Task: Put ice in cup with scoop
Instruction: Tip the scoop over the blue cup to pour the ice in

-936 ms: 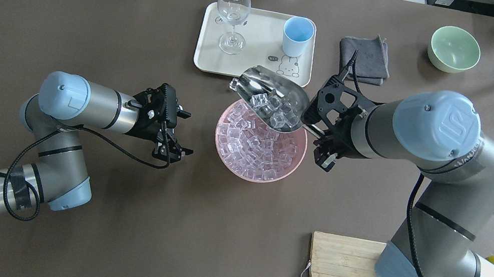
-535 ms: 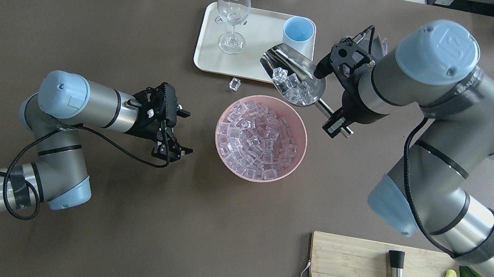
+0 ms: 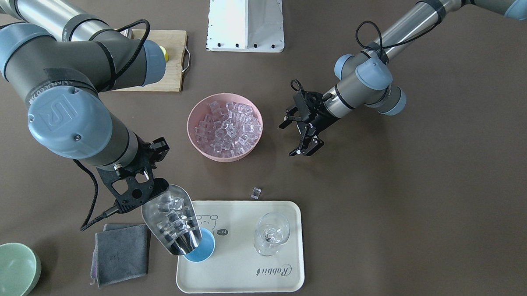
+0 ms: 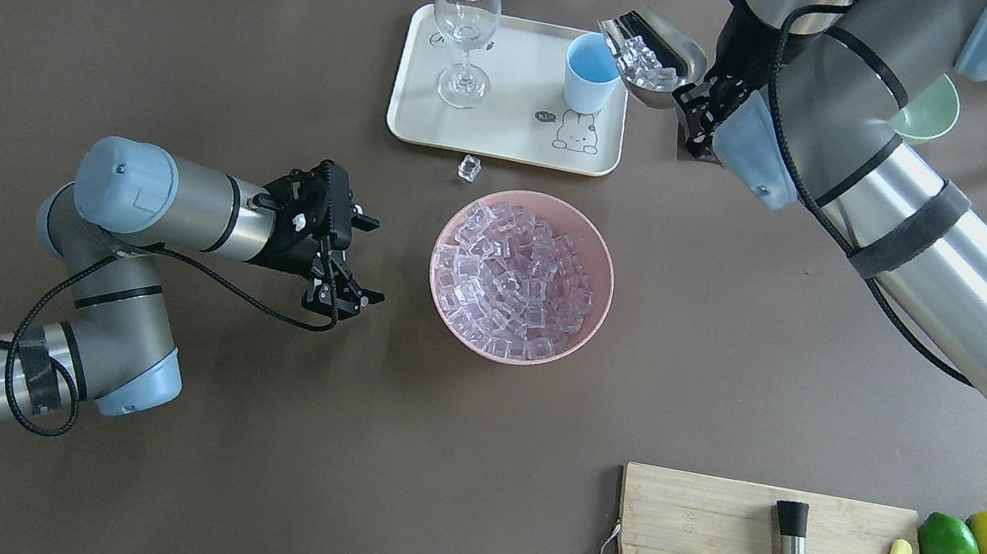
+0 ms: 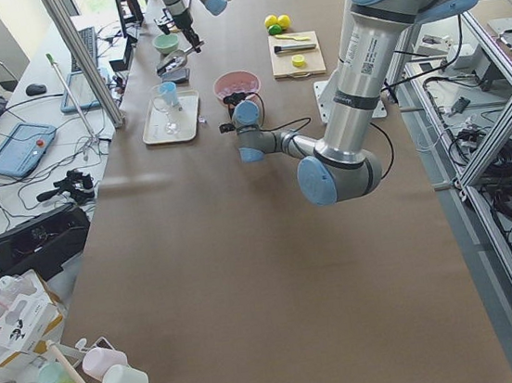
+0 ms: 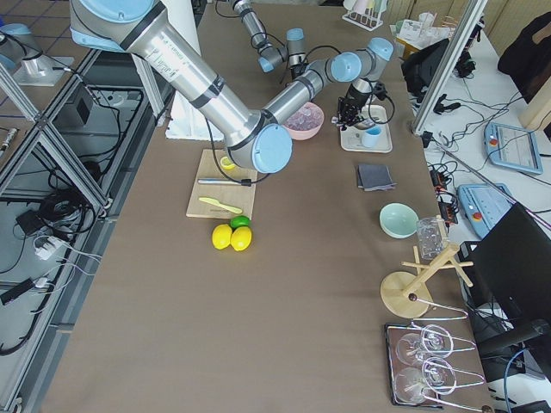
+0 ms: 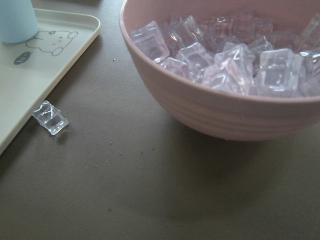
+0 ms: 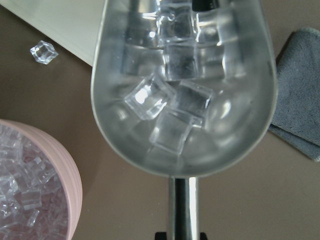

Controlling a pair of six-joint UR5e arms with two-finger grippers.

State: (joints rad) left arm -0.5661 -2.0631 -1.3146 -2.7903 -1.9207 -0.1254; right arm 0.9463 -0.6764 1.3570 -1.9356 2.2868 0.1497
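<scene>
clearly the pouring step is in hand: the right arm (image 4: 920, 220) reaches across the table's far side, and the right gripper (image 4: 701, 106) is clamped on the short handle of the steel scoop (image 3: 173, 226), holding it raised at the tray's corner. the left arm (image 4: 161, 203) is low beside the pink bowl (image 4: 435, 262), well apart from the action; the left gripper (image 4: 365, 259) hangs with its jaws spread and nothing between them. the cream tray (image 4: 501, 116) carries a wine glass (image 4: 466, 18) and the light-blue cup (image 4: 591, 71). the pink bowl is piled high with spare cubes. from the front the scoop's open end overlaps the cup's rim; from overhead it sits just beside the cup, mouth turned toward it, so it looks lined up but not yet tipped far enough. the ice (image 8: 170, 107), a handful of clear cubes, is bunched in the scoop's trough, and i cannot see any in the cup. next, i judge, the wrist needs to tilt the mouth downward slowly so the cubes slide out a few at a time, since the scoop's mouth looks wider than the cup and cubes could skip onto the tray. one stray cube (image 4: 469, 168) already lies on the table between tray and bowl.
</scene>
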